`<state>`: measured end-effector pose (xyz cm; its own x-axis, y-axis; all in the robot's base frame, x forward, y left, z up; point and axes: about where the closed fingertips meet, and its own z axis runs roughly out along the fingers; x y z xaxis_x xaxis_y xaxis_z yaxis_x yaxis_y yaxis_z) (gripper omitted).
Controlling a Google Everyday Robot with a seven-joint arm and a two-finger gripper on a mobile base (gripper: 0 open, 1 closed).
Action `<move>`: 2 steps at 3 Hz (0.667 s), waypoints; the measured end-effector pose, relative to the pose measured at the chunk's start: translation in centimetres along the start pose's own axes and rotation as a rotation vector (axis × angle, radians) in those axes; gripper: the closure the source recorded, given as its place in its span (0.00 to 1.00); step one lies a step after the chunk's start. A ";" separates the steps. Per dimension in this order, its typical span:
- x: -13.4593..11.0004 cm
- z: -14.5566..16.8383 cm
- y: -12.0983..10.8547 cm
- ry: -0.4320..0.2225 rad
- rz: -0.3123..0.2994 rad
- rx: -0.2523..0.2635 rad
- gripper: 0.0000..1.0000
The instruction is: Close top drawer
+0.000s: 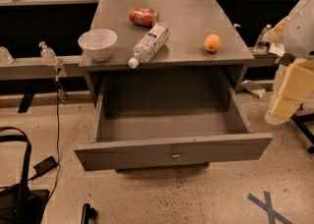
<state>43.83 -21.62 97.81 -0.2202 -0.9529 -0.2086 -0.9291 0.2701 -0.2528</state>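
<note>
Pincer at right, grip cannot tell, beside boxy grey metal top drawer standing open

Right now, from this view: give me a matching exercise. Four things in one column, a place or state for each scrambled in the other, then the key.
Things
1. top drawer
2. red soda can
3. white bowl
4. tool

Places or states
A. upright, near the front left corner of the cabinet top
B. at the picture's right edge, beside the drawer's right side, not touching it
C. pulled far out, nothing seen inside
D. lying on its side toward the back of the cabinet top

Pairs: 1-C, 2-D, 3-A, 4-B
</note>
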 end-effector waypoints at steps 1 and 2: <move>0.0 0.3 0.1 -0.008 0.000 -0.003 0.00; -0.3 4.0 1.8 -0.099 -0.006 -0.034 0.00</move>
<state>43.47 -20.26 93.64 -0.1862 -0.9356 -0.3000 -0.9402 0.2583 -0.2221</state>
